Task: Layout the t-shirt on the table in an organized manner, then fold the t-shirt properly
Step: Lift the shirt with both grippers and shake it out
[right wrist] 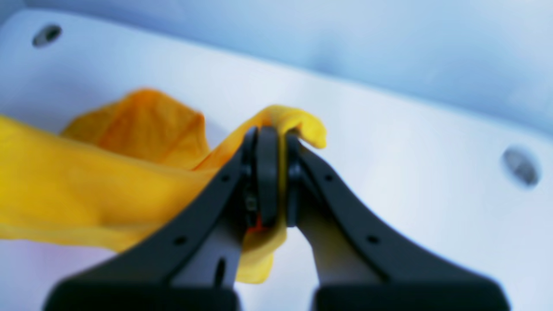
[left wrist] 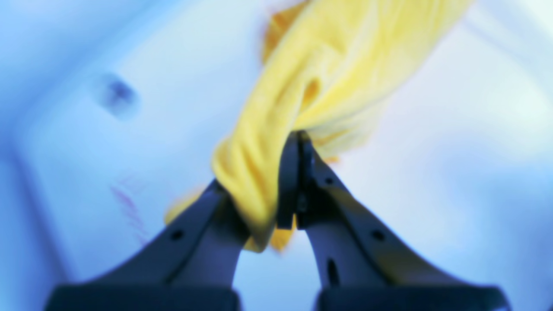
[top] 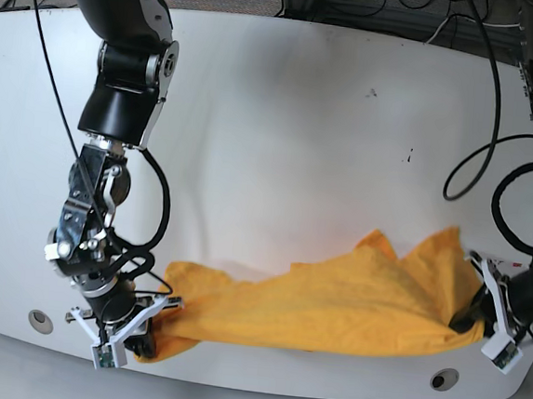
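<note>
1. stretching the t-shirt between both arms along the near edge of the table; cloth hangs as a wrinkled band with one flap bunched up toward the left-arm end.
2. right gripper: jaws clamped tight on a small fold of the shirt edge, a nub of fabric poking out past the tips. in the base view it sits at the image-left end of the cloth, close to a grommet hole.
3. left gripper: jaws pinched together on a thick twisted rope of fabric, with extra cloth wrapped over one finger. that's a bunched grab, not a clean corner.
4. why held like this, as i read it: two opposite ends gripped so the arms can pull the shirt taut and lay it flat. grips are high, well above the surface, so most of the cloth looks to hang in the air.
5. stage: layout, not done. no sleeve or collar clearly spread; lettering not visible.
6. next move needs even tension outward, then lowering. risk: the twisted left-side grab will likely leave a crease or a folded-under flap, probably needing a regrip.
7. wrist views are blurry; fine grip detail uncertain.
</note>
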`<act>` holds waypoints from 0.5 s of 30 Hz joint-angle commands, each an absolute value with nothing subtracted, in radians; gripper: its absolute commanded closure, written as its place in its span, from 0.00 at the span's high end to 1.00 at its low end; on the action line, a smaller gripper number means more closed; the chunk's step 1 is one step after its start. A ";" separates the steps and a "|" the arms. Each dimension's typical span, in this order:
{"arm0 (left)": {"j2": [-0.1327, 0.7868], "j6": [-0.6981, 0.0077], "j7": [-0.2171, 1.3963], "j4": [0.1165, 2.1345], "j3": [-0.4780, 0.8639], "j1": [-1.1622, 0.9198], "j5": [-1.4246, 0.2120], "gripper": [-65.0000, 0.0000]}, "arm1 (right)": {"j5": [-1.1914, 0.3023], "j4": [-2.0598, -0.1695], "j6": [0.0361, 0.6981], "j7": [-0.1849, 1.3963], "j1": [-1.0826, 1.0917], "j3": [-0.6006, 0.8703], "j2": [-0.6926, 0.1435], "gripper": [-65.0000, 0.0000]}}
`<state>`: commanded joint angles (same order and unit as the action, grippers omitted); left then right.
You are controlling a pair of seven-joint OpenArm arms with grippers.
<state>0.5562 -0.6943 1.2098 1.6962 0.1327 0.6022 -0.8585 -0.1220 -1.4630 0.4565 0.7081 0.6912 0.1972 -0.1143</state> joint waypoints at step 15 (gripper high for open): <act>0.590 -0.698 1.211 1.638 0.134 0.949 -0.858 0.00 | -0.122 -1.461 0.458 0.820 0.990 0.194 -0.239 0.00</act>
